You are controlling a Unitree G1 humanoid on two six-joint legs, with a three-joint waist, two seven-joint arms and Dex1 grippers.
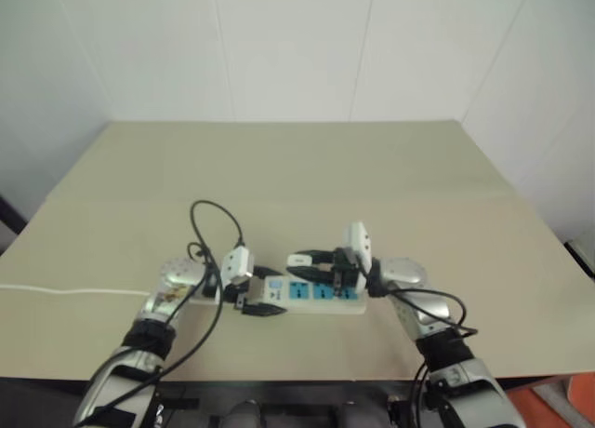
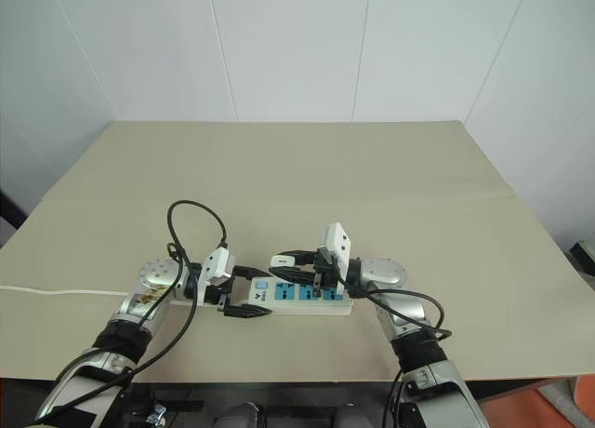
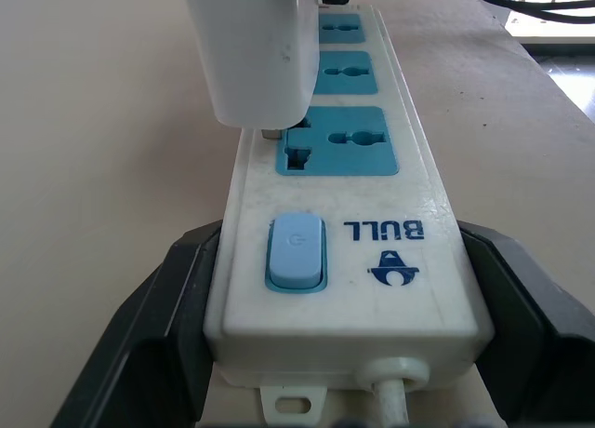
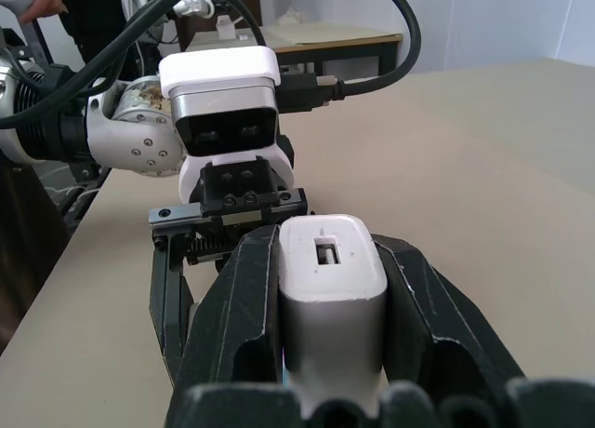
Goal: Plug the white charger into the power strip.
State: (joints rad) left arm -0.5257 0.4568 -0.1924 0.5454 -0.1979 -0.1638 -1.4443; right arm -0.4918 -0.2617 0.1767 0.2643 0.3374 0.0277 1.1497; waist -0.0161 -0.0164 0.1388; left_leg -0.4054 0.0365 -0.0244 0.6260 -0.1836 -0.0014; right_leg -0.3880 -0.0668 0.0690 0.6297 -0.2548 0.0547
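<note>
The power strip lies flat near the table's front edge, its three blue socket panels facing up. My left gripper is shut on its switch end; the black fingers clamp both long sides beside the blue switch. The white charger sits between the fingers of my right gripper, which is shut on it. In the left wrist view the charger hangs just over the socket panel nearest the switch, prongs down at that panel's edge. Whether the prongs are in the holes I cannot tell.
The strip's thin white cord runs left across the beige table. Black cables loop above my left wrist. An orange object sits past the front right corner. White walls stand behind.
</note>
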